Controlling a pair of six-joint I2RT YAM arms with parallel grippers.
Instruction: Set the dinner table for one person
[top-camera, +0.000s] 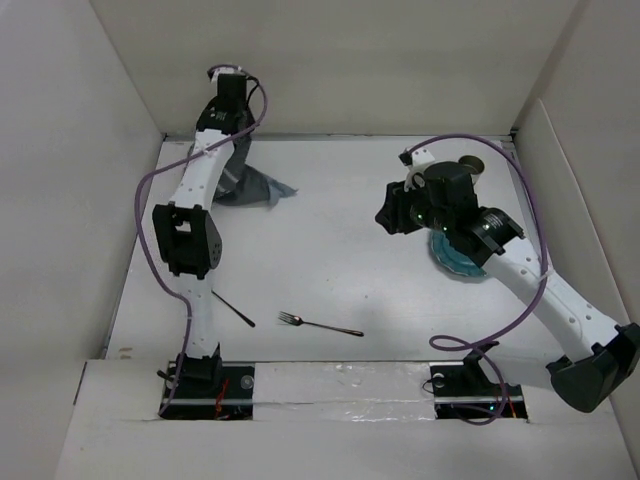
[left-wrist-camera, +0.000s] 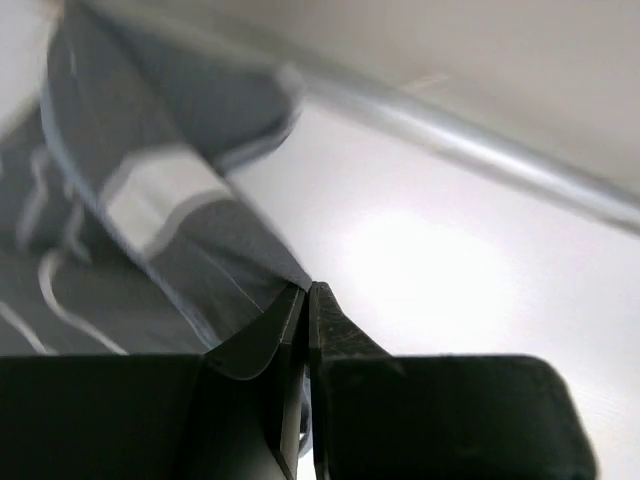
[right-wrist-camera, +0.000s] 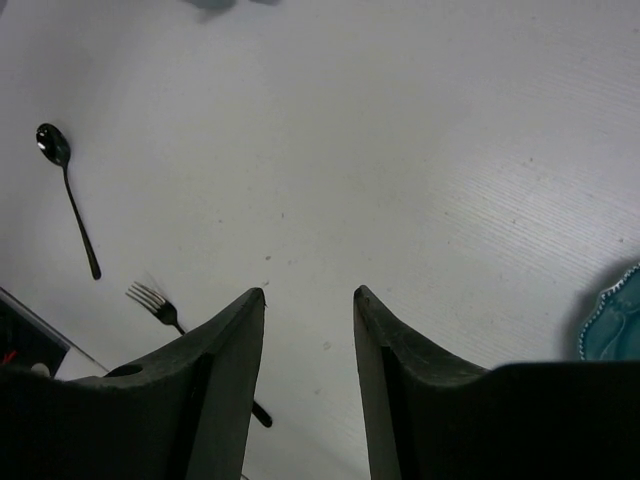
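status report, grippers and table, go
Left gripper shut on the grey striped cloth, far left corner. Right gripper open, empty, above the dinner table near the teal plate. Fork and spoon lie loose near the front edge; nothing blocking.

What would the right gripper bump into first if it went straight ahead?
Probably just the bare dinner table: the right gripper aims at white surface, the fork lying off to its side.
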